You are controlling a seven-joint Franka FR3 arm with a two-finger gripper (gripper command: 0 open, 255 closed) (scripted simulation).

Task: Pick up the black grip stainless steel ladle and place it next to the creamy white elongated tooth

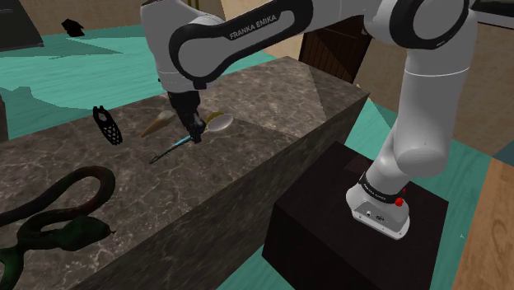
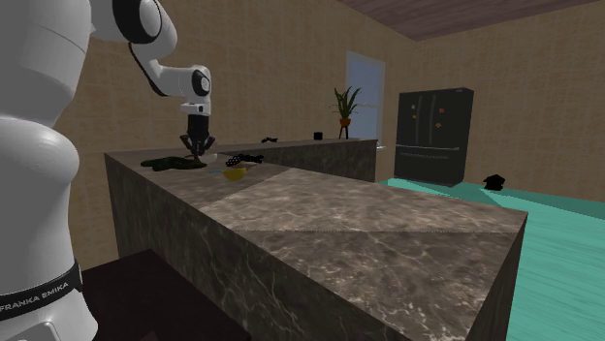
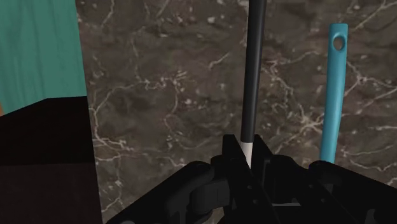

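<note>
Pinches slim black-handled steel ladle (image 3: 254, 76) in all-black two-finger gripper (image 3: 249, 156) over dark veined marble counter (image 3: 159, 95), teal-handled utensil (image 3: 334, 95) just beside.

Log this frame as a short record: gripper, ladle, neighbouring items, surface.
gripper: shut on the ladle's handle, pointing down over the counter
ladle: black handle with a pale stretch between the fingers, pale bowl
ladle lifted: cannot tell
teal-handled tool: lying on the counter beside the ladle, not held
black perforated object: on the counter, apart from the gripper
counter: dark marbled stone
</note>
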